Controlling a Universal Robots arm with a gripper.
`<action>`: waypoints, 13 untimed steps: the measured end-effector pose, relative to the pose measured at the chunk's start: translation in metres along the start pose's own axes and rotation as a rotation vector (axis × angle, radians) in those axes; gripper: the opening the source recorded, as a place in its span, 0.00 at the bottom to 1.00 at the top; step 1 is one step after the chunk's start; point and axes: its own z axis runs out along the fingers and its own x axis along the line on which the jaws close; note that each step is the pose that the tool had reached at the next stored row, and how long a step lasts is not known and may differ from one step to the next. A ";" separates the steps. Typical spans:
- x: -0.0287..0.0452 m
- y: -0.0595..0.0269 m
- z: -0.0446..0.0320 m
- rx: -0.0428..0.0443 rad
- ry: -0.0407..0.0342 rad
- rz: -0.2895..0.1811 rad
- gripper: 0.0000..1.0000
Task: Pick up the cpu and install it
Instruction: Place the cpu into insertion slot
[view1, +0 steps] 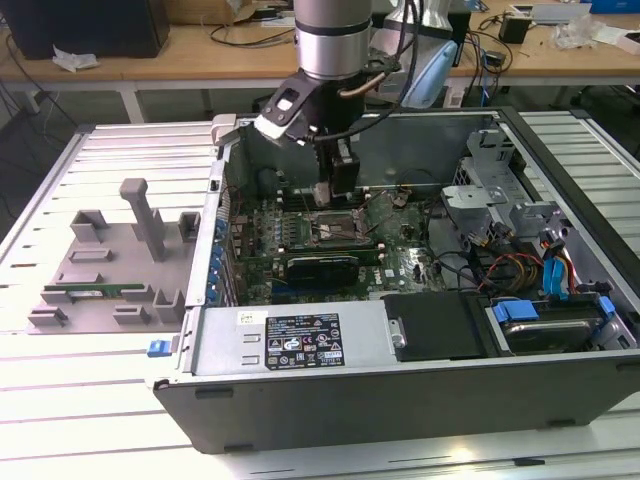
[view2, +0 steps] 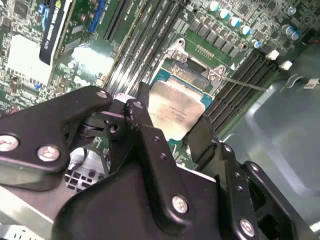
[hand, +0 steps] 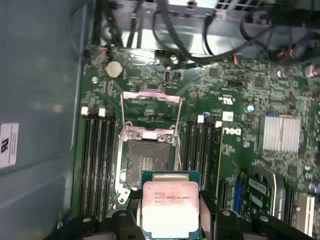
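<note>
The cpu (hand: 171, 206), a silver-topped square chip with a green rim, sits between my gripper's (hand: 167, 216) black fingers (hand: 125, 221), which are shut on its two opposite edges. It hangs just above the motherboard, beside the open socket (hand: 146, 162), whose metal load frame (hand: 151, 112) is lifted. In the second wrist view the cpu (view2: 176, 107) overlaps part of the socket (view2: 186, 75), with a finger (view2: 202, 137) on each side. In the exterior view my gripper (view1: 335, 192) reaches down into the computer case, right over the socket (view1: 336, 229).
Memory slots (hand: 97, 165) flank the socket. A graphics card (view1: 320, 266) lies in front of it. Drive cage and coloured cables (view1: 530, 265) fill the case's right side. On the exterior view's left, a grey fixture tray (view1: 110, 270) holds a green memory stick (view1: 92, 292).
</note>
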 end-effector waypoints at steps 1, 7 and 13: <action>0.0030 0.0006 0.0160 0.0001 -0.0004 0.021 0.55; 0.0049 0.0052 0.0326 0.0002 -0.0022 0.019 0.55; 0.0129 0.0086 0.0480 0.0003 -0.0071 0.009 0.55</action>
